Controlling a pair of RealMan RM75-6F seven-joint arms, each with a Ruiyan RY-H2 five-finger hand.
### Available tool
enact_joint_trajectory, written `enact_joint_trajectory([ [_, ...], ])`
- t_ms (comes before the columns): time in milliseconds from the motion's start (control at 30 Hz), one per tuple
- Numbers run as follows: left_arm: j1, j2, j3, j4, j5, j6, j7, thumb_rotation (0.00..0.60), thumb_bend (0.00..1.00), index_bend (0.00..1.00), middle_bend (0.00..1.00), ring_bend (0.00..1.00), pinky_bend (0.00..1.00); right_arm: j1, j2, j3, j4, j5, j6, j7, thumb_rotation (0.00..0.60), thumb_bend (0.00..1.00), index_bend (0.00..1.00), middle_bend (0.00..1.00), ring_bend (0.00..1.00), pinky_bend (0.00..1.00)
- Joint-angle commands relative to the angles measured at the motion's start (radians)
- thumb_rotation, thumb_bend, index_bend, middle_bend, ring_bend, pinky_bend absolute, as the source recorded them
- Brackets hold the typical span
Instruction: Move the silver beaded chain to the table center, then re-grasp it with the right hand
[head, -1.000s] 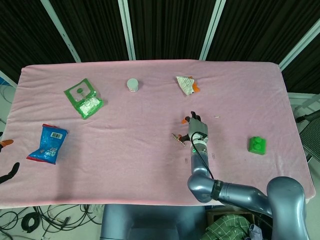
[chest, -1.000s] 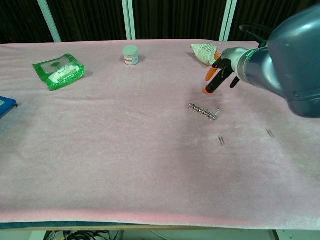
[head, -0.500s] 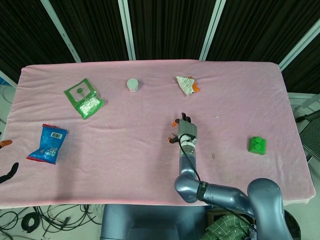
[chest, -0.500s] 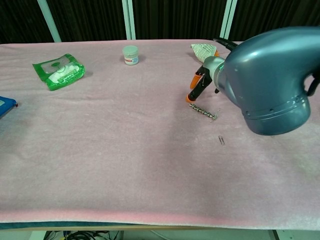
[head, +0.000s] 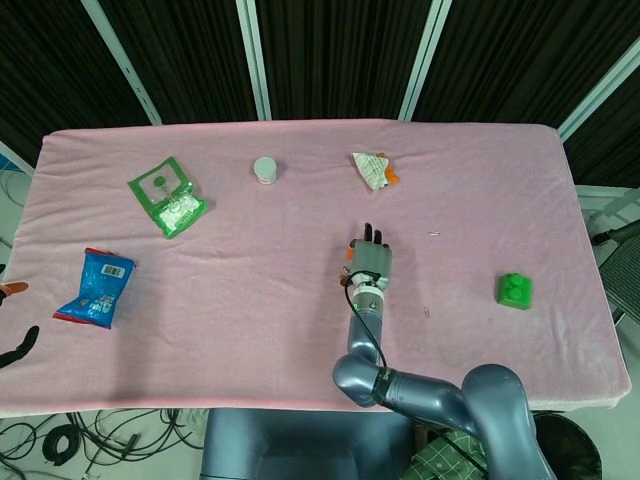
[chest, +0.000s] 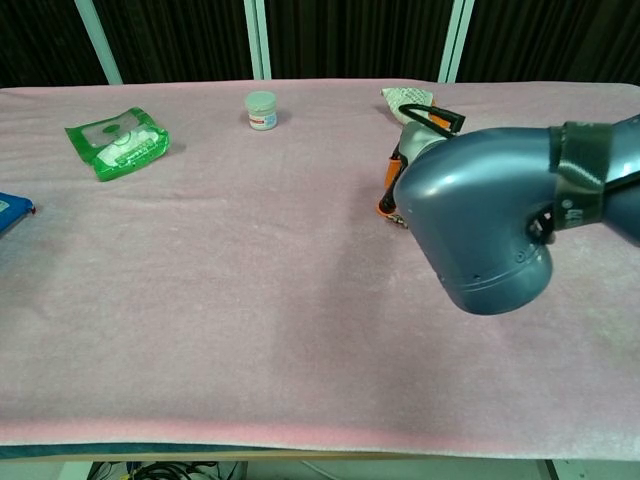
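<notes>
Right robot hand (head: 369, 262) lies low on the pink worktop (head: 250, 300) at frame centre, over the spot of the silver beaded chain, which is hidden so its grip cannot be told, with a white jar (head: 265, 169) far behind at upper left.

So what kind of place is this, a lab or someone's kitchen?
Likely a robot test lab: a table under pink cloth, black curtains behind, loose cables on the floor.
</notes>
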Motion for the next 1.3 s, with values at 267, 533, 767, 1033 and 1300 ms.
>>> enact_joint_trajectory([
  [267, 0.008, -0.001, -0.007, -0.003, 0.012, 0.002, 0.005, 0.600, 0.30, 0.29, 0.06, 0.00, 0.00, 0.014, -0.054, 0.046, 0.074, -0.004, -0.001, -0.071, 0.600, 0.20, 0.50, 0.00, 0.03, 0.21],
  [533, 0.012, -0.003, -0.013, -0.005, 0.017, -0.004, 0.012, 0.600, 0.30, 0.29, 0.06, 0.00, 0.00, 0.014, -0.086, 0.111, 0.103, 0.000, -0.018, -0.072, 0.600, 0.22, 0.50, 0.00, 0.03, 0.21],
  [767, 0.017, -0.002, -0.019, -0.007, 0.018, -0.005, 0.013, 0.600, 0.30, 0.29, 0.06, 0.00, 0.00, 0.017, -0.114, 0.133, 0.151, -0.008, -0.025, -0.089, 0.600, 0.22, 0.50, 0.00, 0.03, 0.21],
  [1033, 0.021, -0.001, -0.026, -0.008, 0.020, -0.006, 0.011, 0.600, 0.30, 0.30, 0.06, 0.00, 0.00, 0.025, -0.152, 0.147, 0.220, -0.040, -0.037, -0.097, 0.600, 0.22, 0.50, 0.00, 0.03, 0.21],
  [1300, 0.026, 0.000, -0.030, -0.008, 0.025, -0.005, 0.007, 0.600, 0.30, 0.30, 0.06, 0.00, 0.00, 0.028, -0.181, 0.161, 0.262, -0.066, -0.046, -0.107, 0.600, 0.23, 0.52, 0.00, 0.03, 0.21],
])
